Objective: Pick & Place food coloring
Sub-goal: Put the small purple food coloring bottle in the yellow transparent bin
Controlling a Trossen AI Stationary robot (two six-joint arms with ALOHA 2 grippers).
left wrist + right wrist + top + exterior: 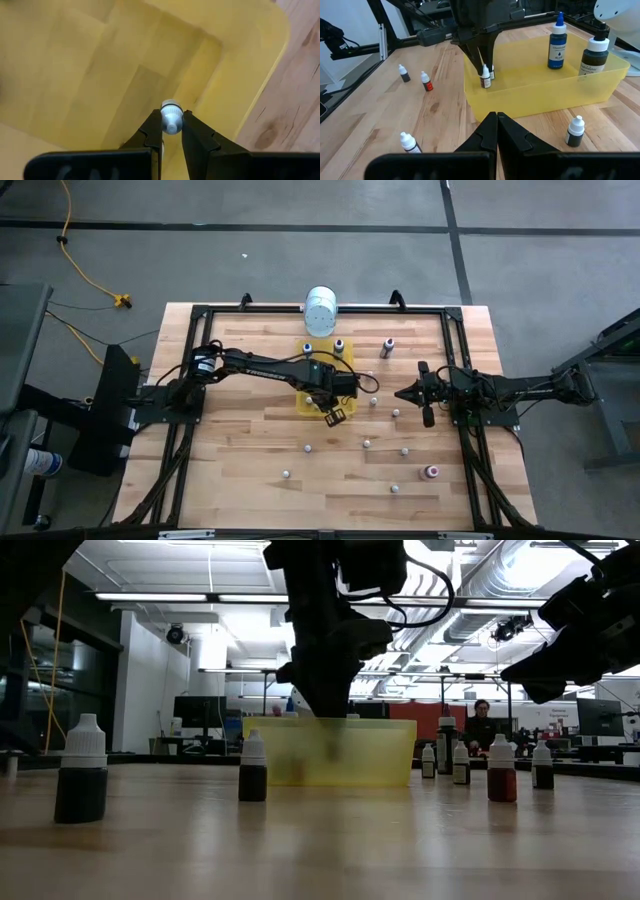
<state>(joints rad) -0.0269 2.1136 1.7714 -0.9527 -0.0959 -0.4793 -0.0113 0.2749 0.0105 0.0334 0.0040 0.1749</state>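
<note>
Left pincer: (171, 131) clamped on a small food coloring bottle (171, 117) by its whitish cap, held inside the yellow tray (100, 75); in the right wrist view the same pincer (485, 75) reaches down into the tray's near corner with the bottle (485, 79) between its fingers.
Held bottle, contact: whether its base rests on the tray floor cannot be told.
Second bottle in tray: what looks like another small one (492, 74) stands just beside the held bottle, partly hidden by the fingers.
Yellow tray: centre of the high view (305, 402), on the wooden desk (250, 450).
Tall bottles: a blue one (557, 42) and a dark one (594, 56) stand upright at the tray's far side in the right wrist view.
Loose bottles: scattered over the lower centre and lower right of the high view, apart from each other, among them a reddish one (431, 472) at lower right; one dark bottle (388, 347) stands at upper right of centre.
White container: a cylinder (320, 310) at the desk's top edge, above the tray.
Right pincer: (400, 394) fingers pressed together and empty, hovering right of the tray, pointing toward it.
Low view: dark-bodied bottles (81, 782) stand upright at left, the tray (385, 750) behind them.
</note>
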